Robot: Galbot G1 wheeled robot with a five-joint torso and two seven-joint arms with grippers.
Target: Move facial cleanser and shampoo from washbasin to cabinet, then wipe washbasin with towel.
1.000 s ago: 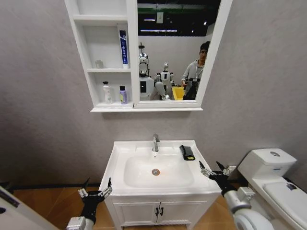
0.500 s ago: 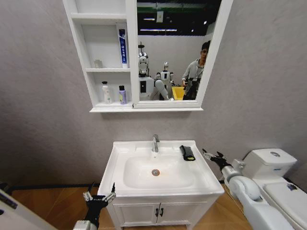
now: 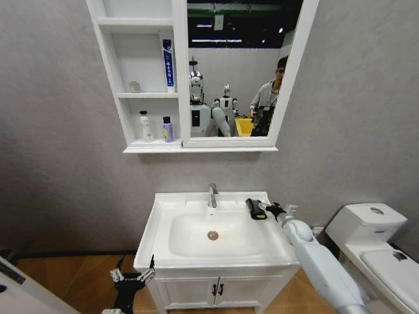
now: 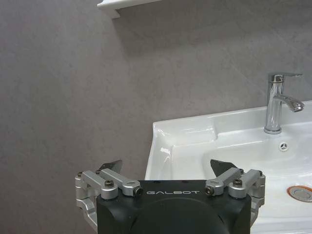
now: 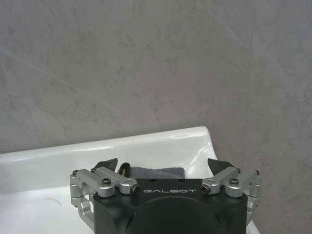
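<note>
Grey wall backed the washbasin; towel lay at its 2 o'clock corner. Right gripper, fingers apart, hovered beside it. Left gripper idled, spread. Towel pickup was likely next, requiring closure.

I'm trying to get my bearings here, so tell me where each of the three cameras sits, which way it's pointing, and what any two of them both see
Head view: on the robot's head, facing forward and down at the washbasin, the cabinet above; the right gripper reaches beside the towel, the left gripper hangs low by the basin's front corner.
Left wrist view: behind the open left gripper, facing the washbasin and chrome tap.
Right wrist view: behind the open right gripper, facing the towel and the wall.
Shared: both wrist views see the washbasin; the head and right wrist views see the towel.
</note>
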